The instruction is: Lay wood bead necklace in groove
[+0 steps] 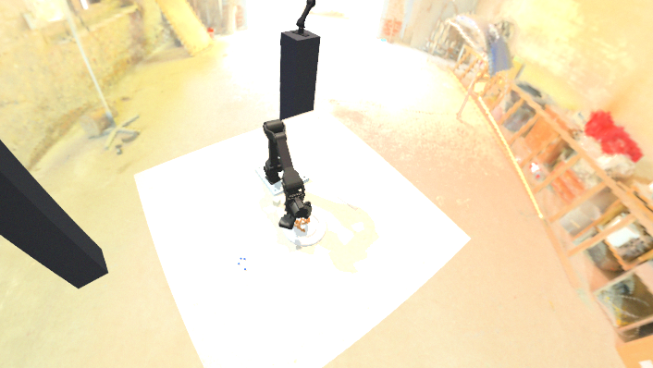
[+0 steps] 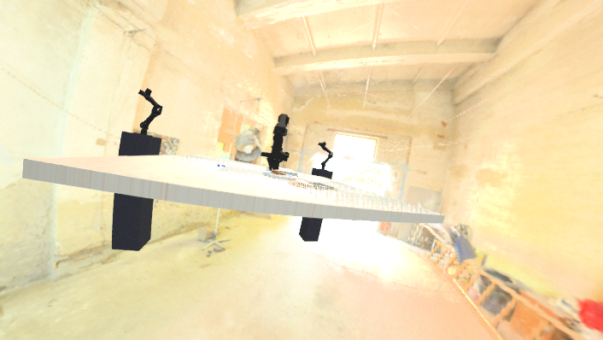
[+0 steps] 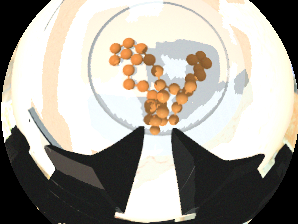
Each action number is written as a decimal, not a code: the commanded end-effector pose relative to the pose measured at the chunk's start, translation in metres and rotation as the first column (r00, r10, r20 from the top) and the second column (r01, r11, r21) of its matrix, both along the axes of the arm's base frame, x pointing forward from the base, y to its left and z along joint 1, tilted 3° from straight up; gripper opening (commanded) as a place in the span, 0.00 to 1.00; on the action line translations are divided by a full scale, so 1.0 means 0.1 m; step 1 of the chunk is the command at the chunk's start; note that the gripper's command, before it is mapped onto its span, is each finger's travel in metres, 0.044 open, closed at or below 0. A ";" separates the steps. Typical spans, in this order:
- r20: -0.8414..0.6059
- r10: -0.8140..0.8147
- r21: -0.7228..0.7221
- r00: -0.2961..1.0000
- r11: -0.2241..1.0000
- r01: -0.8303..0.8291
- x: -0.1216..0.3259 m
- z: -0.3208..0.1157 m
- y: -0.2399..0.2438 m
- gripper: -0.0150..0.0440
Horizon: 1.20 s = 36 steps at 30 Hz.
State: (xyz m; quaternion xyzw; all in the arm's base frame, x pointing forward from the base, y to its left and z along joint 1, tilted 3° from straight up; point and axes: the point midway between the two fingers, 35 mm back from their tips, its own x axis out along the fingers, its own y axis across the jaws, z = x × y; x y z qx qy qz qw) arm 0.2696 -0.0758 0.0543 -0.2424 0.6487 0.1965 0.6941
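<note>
The wood bead necklace (image 1: 301, 225) (image 2: 278, 172) (image 3: 162, 96) lies bunched in orange-brown loops and a clump on the middle part of the white round bead board (image 1: 305, 242) (image 3: 75, 100). In the wrist view most beads are inside the thin circle line, with the clump at its near edge. My gripper (image 1: 296, 221) (image 3: 159, 129) is partly open, with a narrow gap between the tips. It is low over the board, and the lowest beads of the clump are just ahead of the gap. No bead is seen held. The groove shows as that thin grey line.
Several small blue dots (image 1: 245, 269) (image 2: 220, 166) are on the white table top (image 1: 222, 314), left of the board in the top view. The arm's base plate (image 1: 277, 189) is behind the board. Dark pillars (image 1: 298, 76) (image 2: 132, 222) bearing small arms stand beyond the table.
</note>
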 end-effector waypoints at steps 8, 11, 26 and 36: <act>-0.005 0.000 0.001 1.000 1.000 0.000 -0.01 -0.05 0.00 0.32; -0.005 0.000 0.001 1.000 1.000 0.000 -0.01 -0.05 0.00 0.25; -0.005 0.000 0.001 1.000 1.000 0.000 -0.01 -0.05 0.00 0.25; -0.005 0.000 0.001 1.000 1.000 0.000 -0.01 -0.05 0.00 0.25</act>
